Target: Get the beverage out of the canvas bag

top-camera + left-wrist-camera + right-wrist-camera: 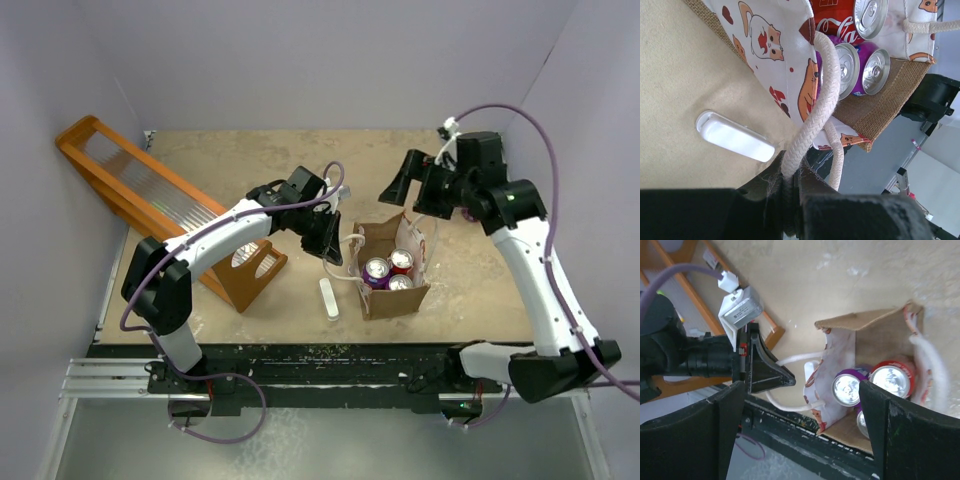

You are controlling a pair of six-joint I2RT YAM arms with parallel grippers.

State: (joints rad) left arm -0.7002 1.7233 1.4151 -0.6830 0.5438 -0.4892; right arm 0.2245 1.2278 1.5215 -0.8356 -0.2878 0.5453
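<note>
Canvas bag point(395, 272) stands upright on the table, a little right of centre toward the near edge, mouth open. Brown woven ends; white side panels printed with orange-brown cats. No writing readable on the bag.

Contents, tops up, all inside the bag:
- red can point(837, 22), white "Coca-Cola" script partly readable on its side, at the far side of the bag.
- two purple cans point(860, 67), side by side; labels not legible.

Left gripper point(790, 200): fingers pressed together, pinching the bag's white rope handle point(815, 105) on the bag's left side. Rope curves slackly from the jaws up to the panel.

Right gripper point(800, 390): jaws spread wide, holding nothing, hanging above and just far of the bag's mouth, not touching bag or cans.

White oblong piece point(329, 298) lies flat on the table just left of the bag. Orange wooden rack point(150, 190) sits on the left of the table, running from the far left corner toward the near middle.
</note>
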